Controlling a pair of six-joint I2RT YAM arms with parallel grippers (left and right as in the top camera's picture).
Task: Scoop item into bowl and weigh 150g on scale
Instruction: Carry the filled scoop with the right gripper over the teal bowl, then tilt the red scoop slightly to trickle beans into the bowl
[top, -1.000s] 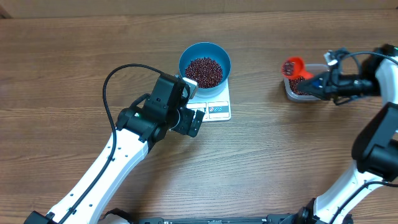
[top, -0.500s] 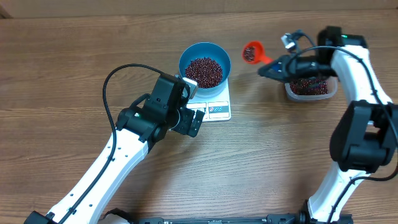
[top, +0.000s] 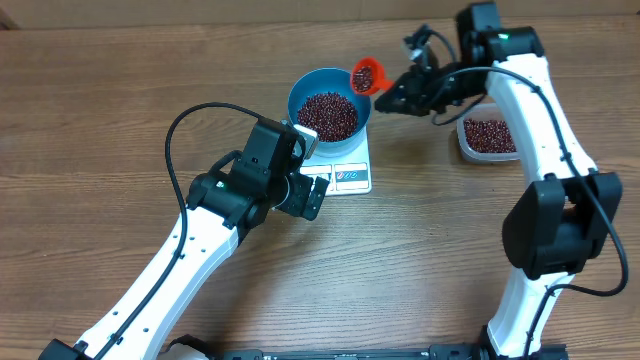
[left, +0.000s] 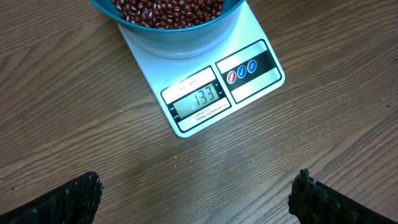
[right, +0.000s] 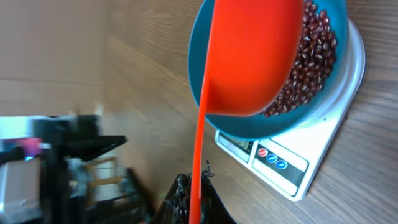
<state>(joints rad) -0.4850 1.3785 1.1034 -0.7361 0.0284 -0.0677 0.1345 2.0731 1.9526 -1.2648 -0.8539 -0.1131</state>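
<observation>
The blue bowl (top: 298, 98) stands on the white scale (top: 350, 176) and holds a heap of dark red beans, the item (top: 328, 115). My right gripper (top: 397, 98) is shut on the handle of a red scoop (top: 364, 76), whose cup hangs over the bowl's right rim. From the right wrist the scoop (right: 249, 56) shows its underside above the bowl (right: 249, 129) and beans (right: 309, 56). My left gripper (top: 310, 192) stands open just in front of the scale (left: 205, 93), whose display reads 133. Nothing is between its fingers (left: 74, 200).
A clear plastic tub (top: 490, 150) with more beans sits on the wooden table to the right of the scale, beneath the right arm. The left arm's black cable loops over the table to the left of the bowl.
The right arm has carried the red scoop leftward from the clear tub to the bowl's right rim. The left arm has not moved.
</observation>
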